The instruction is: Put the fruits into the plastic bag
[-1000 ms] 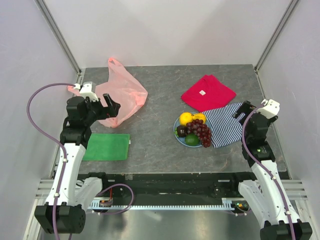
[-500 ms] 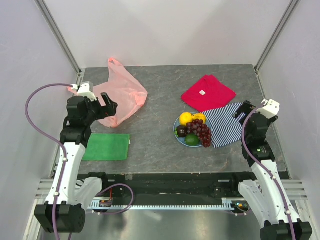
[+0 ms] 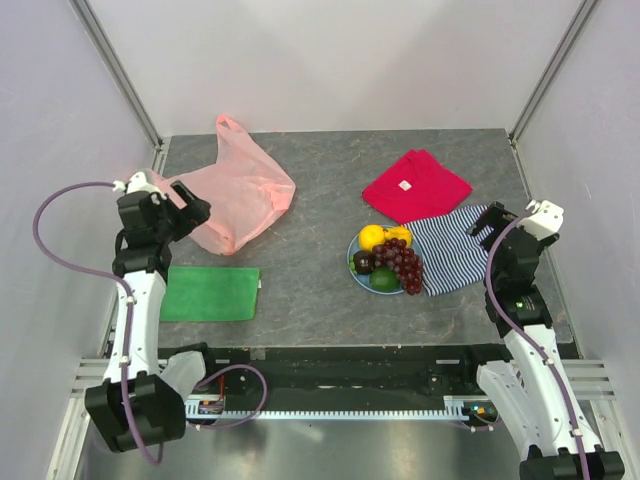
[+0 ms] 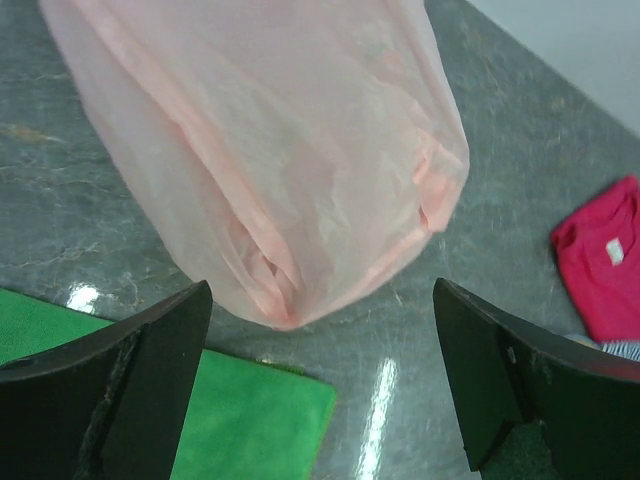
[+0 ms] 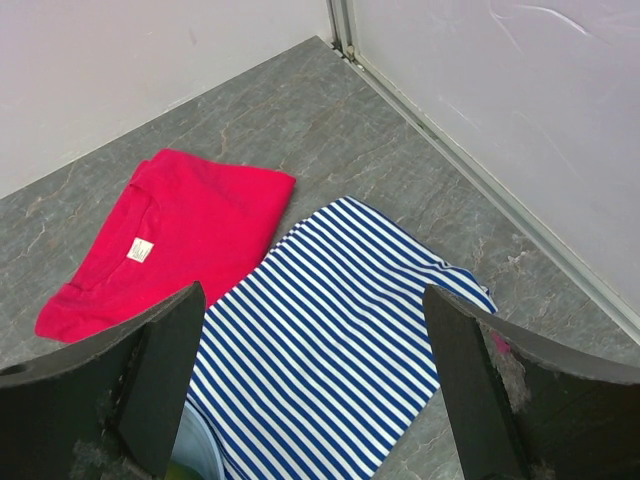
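The pink plastic bag (image 3: 238,195) lies flat at the back left, one loop handle toward the back; it fills the top of the left wrist view (image 4: 270,150). The fruits sit on a light blue plate (image 3: 360,275): yellow-orange citrus (image 3: 372,237), dark red grape bunch (image 3: 401,264), dark purple-brown fruit (image 3: 363,262), green fruit (image 3: 384,280). My left gripper (image 3: 190,212) is open and empty, above the bag's near left edge. My right gripper (image 3: 488,225) is open and empty, over the striped cloth (image 5: 340,330), right of the plate.
A folded red cloth (image 3: 416,186) lies behind the plate and shows in the right wrist view (image 5: 165,240). A blue-and-white striped cloth (image 3: 450,250) lies right of the plate. A green cloth (image 3: 210,293) lies near the left arm and shows in the left wrist view (image 4: 200,420). Walls enclose the table.
My left arm has swung left and down, so its gripper went from over the bag's near part to the bag's left edge. The right arm has barely moved.
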Robot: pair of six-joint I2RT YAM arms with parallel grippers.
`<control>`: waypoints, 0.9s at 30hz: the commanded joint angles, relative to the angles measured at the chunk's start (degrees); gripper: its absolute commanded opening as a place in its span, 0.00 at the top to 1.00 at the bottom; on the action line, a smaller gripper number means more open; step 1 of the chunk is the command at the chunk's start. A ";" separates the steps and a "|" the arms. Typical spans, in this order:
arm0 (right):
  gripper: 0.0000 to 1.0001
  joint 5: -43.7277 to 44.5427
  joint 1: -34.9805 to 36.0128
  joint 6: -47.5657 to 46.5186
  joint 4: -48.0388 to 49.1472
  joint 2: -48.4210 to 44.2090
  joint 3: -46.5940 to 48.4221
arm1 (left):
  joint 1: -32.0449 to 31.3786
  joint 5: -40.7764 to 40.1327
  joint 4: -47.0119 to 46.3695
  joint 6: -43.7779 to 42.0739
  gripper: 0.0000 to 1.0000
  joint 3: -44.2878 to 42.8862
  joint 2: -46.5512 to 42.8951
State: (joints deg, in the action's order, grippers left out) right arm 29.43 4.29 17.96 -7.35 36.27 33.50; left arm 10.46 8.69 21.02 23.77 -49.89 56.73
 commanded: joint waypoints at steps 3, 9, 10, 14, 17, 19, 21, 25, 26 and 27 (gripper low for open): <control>0.02 0.54 0.19 0.15 0.68 -0.76 2.45 | 7.47 5.81 -6.51 8.05 0.04 3.66 4.69; 0.02 -0.07 0.10 0.50 0.68 -0.41 2.89 | 11.60 9.05 -8.53 9.01 0.17 2.26 17.25; 0.02 -0.16 0.19 0.50 0.76 -0.24 3.06 | 11.86 9.41 -8.62 8.67 0.18 1.56 18.67; 0.02 -0.69 0.10 0.59 0.67 -0.67 3.07 | 11.86 7.14 -8.71 7.00 0.18 -0.91 24.03; 0.02 -0.78 0.10 0.68 0.68 -0.85 3.15 | 11.87 7.13 -9.41 5.94 0.17 -1.70 27.02; 0.02 -1.04 0.19 0.77 0.76 -0.94 3.24 | 11.78 6.87 -9.50 4.89 0.15 -2.32 29.31; 0.02 -1.22 0.10 0.77 0.76 -1.11 3.24 | 11.95 6.61 -9.41 3.65 0.14 -2.93 31.24; 0.02 -1.74 0.10 0.68 0.67 -1.64 3.07 | 12.57 10.38 -10.65 3.31 0.14 -4.33 37.64; 0.02 -1.83 0.10 0.76 0.68 -1.64 3.07 | 12.57 12.04 -10.73 3.04 0.14 -5.47 38.45; 0.02 -1.83 0.10 0.77 0.68 -1.82 3.07 | 12.57 12.14 -10.73 2.95 0.14 -6.00 39.15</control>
State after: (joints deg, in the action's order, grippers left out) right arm 28.27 4.29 18.24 -7.66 35.33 34.22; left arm 22.55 16.84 12.49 29.34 -52.18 92.05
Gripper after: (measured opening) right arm 0.979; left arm 0.862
